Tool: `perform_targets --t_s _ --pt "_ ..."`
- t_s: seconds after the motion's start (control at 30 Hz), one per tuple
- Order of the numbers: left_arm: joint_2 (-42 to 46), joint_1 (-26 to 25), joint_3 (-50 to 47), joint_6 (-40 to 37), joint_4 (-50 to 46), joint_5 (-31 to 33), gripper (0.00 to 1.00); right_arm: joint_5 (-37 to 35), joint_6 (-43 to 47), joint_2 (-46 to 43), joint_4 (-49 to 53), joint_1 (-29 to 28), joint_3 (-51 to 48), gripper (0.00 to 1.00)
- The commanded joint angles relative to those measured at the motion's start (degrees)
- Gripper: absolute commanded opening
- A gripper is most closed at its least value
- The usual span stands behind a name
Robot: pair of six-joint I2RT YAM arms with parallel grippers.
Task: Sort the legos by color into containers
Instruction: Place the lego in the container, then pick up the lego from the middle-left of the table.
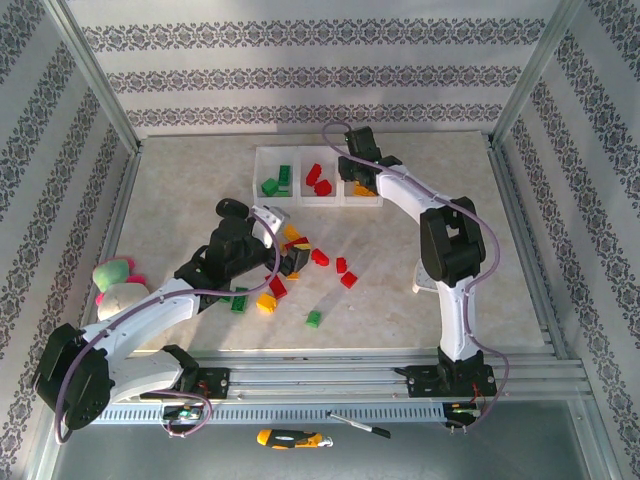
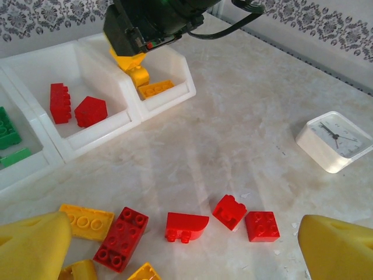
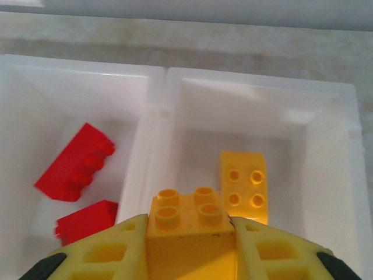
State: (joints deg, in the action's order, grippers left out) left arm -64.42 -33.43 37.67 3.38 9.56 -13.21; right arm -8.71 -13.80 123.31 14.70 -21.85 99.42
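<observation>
a: where is the right gripper [image 3: 189,236]?
b: over the right-hand end compartment of the white three-compartment tray [image 2: 99,139]. its yellow fingers [image 3: 134,240] are pinched on a yellow two-by-two brick [image 3: 186,211], studs up.
a: is that brick down inside?
b: it is over the near part of that compartment, in the claw. whether it touches the floor i cannot tell. a second yellow brick [image 3: 245,185] lies flat on the floor just beyond it.
a: the other compartments?
b: the middle one holds two red bricks [image 3: 76,168], apart from each other. the left one holds green bricks [image 1: 270,186].
a: and the left gripper [image 2: 185,248]?
b: spread wide, nothing between its pads [image 2: 32,245]. it hangs well above loose bricks on the marbled table [image 2: 245,116], well apart from the tray.
a: which bricks are loose?
b: in the left wrist view, three reds in a row: a curved-top red brick [image 2: 186,226], a small red brick lying askew [image 2: 228,211] and a square four-stud red brick [image 2: 261,226]. left of them a long red brick [image 2: 121,239] lies just beside a yellow studded brick [image 2: 87,221]. from above, a lone green brick [image 1: 313,318] lies nearer the arm bases.
a: anything else?
b: a small white clock [image 2: 335,140] lies face up on the table right of the reds, and a pink-green plush toy [image 1: 118,280] sits at the table's left edge beside the left arm.
</observation>
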Motion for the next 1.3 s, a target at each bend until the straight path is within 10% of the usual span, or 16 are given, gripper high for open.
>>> perform_targets --t_s 0.0,0.67,1.27 --pt "0.3 -0.9 -0.6 0.2 2.6 1.6 0.99 -1.6 -1.7 1.2 -0.8 0.7 2.0 0.31" --pt "-8.5 -0.9 13.5 16.9 -34.3 15.8 0.99 4.9 -1.0 -17.5 -6.6 0.4 -17.1 0.82" --pt "-14.6 -6.5 7.4 18.8 -43.4 11.2 0.92 7.8 -0.2 -37.1 -5.0 -8.2 -38.6 0.86"
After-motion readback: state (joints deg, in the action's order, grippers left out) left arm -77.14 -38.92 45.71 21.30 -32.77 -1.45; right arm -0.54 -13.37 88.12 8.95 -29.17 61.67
